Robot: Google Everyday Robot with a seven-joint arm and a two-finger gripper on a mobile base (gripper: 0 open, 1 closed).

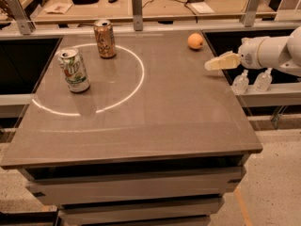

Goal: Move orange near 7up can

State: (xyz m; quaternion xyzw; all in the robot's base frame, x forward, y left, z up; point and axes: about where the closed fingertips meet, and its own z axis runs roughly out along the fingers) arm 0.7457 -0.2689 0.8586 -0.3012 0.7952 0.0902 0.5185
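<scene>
Your smooth round orange point(195, 41) sits upper right on the glossy grey desk point(164, 121), well apart from the cylindrical 7up can point(74, 70) at left. The pale wedge-shaped pincer point(214, 64) hovers at the right edge, just below the orange; you cannot tell whether it is apart or together.
</scene>
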